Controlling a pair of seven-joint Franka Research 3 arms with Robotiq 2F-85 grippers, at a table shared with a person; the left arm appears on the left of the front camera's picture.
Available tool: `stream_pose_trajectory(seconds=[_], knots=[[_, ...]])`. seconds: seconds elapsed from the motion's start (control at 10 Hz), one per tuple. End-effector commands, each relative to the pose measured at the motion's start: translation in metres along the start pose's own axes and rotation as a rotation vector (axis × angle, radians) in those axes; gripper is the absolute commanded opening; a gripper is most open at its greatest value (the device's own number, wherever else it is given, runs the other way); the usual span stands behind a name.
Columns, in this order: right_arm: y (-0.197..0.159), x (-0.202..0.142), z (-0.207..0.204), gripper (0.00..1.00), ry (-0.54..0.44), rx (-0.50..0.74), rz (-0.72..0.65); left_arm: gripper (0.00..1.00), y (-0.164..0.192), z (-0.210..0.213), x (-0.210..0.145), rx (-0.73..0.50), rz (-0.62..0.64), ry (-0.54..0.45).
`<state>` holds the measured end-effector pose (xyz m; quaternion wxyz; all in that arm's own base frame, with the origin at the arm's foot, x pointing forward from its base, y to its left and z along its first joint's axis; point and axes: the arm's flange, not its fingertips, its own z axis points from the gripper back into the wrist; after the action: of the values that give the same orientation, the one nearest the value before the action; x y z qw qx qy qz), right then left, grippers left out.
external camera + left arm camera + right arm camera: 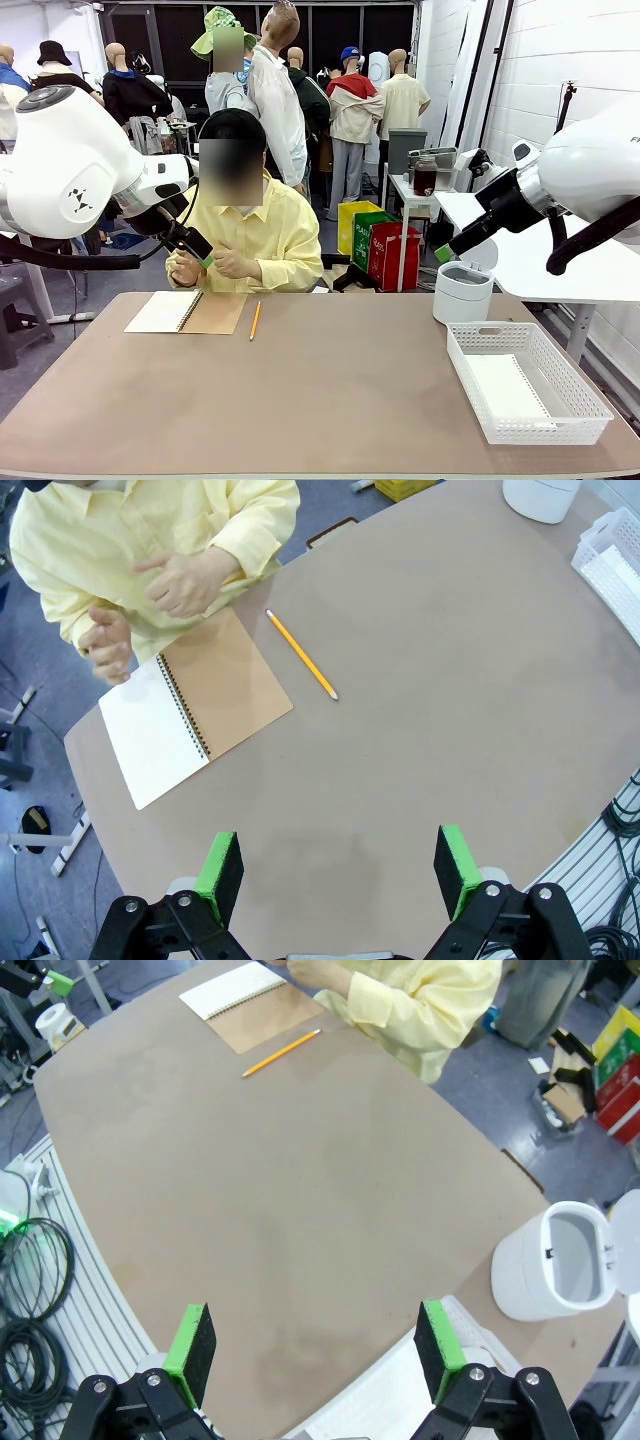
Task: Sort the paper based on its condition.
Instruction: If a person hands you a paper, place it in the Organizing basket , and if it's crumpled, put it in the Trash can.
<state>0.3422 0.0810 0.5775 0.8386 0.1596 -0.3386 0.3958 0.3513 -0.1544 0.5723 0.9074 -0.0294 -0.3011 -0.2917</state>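
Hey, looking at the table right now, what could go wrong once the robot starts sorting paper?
1. The notebook shows a white page that could be mistaken for a loose sheet.
2. The person's hands are near it; if the left gripper reaches there, it might hit them.
3. The pencil beside it could get knocked and roll.

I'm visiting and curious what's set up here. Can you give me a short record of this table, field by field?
Person: yellow shirt, at far side of table
Notebook: open, flat, before the person
Pencil: beside the notebook, not touching
Basket: white, one white sheet inside
Bin: white, lid open
Left gripper: open, empty, above table
Right gripper: open, empty, above table
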Motion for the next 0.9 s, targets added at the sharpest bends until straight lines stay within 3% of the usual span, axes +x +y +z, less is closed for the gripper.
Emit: stream_pose_trajectory(seconds=[0.0,0.8], knots=[[0.0005,-0.0002,-0.0002,1.00,-0.002,0.004,0.001,1.00,0.0008,0.0006,-0.0001,0.000,0.000,-0.001],[0.0005,-0.0002,-0.0002,1.00,-0.002,0.004,0.001,1.00,0.0008,0.0006,-0.0001,0.000,0.000,-0.001]])
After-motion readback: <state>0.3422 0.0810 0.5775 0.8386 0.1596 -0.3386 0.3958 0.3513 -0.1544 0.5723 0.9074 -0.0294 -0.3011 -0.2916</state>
